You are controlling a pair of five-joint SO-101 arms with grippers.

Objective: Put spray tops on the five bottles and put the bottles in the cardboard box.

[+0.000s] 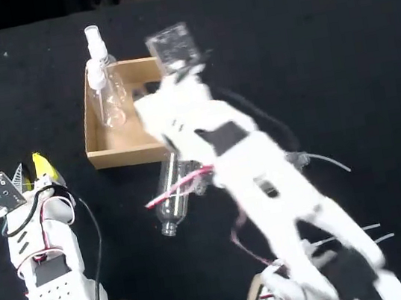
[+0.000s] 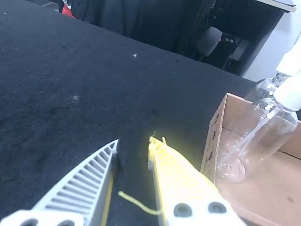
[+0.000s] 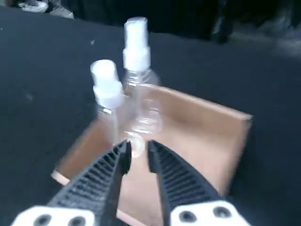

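Overhead, the high view recorded one clear, uncapped plastic bottle (image 1: 173,195) lying on its side on the black bench (image 1: 338,61), just beside the near wall of the open brown cardboard box (image 1: 103,153) and partly under the right arm. Its long axis ran from the box towards the arms' bases, with the open neck at the nearer end. The right wrist view gave two clear bottles with white spray tops (image 3: 136,94) standing close together in one corner of the box, tops upward. The black-fingered right pincer (image 3: 138,146) was over the box, jaws parted by a narrow gap and gripping nothing. The left wrist view showed the grey-and-yellow left pincer (image 2: 134,141) low over the bench beside the box, slightly parted and empty.
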